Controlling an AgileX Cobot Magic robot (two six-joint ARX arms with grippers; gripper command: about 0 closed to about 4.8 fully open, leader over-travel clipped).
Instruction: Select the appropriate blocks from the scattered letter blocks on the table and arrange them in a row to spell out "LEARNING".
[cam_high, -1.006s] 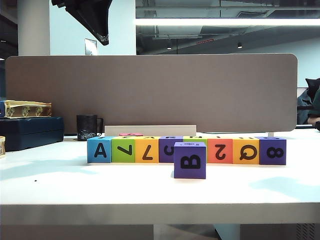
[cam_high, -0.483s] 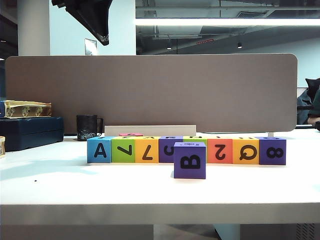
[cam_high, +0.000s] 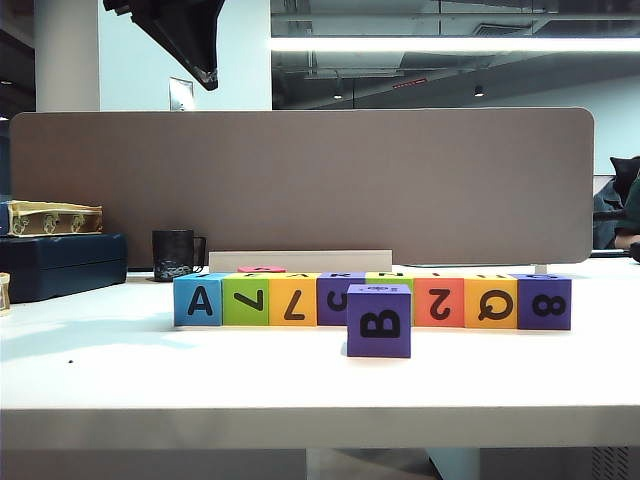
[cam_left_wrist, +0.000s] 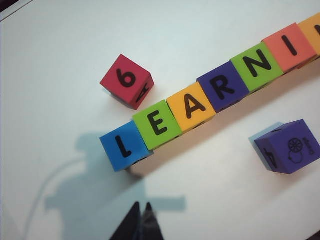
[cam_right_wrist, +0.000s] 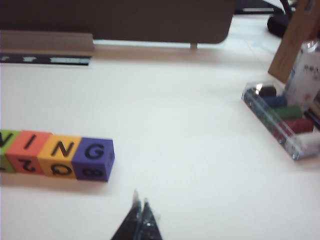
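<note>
Row of letter blocks (cam_left_wrist: 210, 95) reads LEARNING on surface (cam_left_wrist: 60, 65) | left gripper (cam_left_wrist: 141, 212), right gripper (cam_right_wrist: 140, 210): fingers pressed together, empty, above surface | risk, we judge: a low arm sweep nudges row crooked.

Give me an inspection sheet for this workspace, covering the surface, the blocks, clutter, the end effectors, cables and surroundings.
Surface: white table, bare in front.
Job's things: row of letter blocks side by side, tops reading LEARNI in the left wrist view and NG in the right wrist view; purple G block ends the row.
Clutter: purple B block loose in front of the row; red 6 block loose behind it; clear case of coloured pieces at the table's right.
End effectors: left end effector shut, empty, above the table near the blue L block; right end effector shut, empty, near the G block.
Cables: nothing seen.
Surroundings: grey-brown partition, black mug, dark blue box.
</note>
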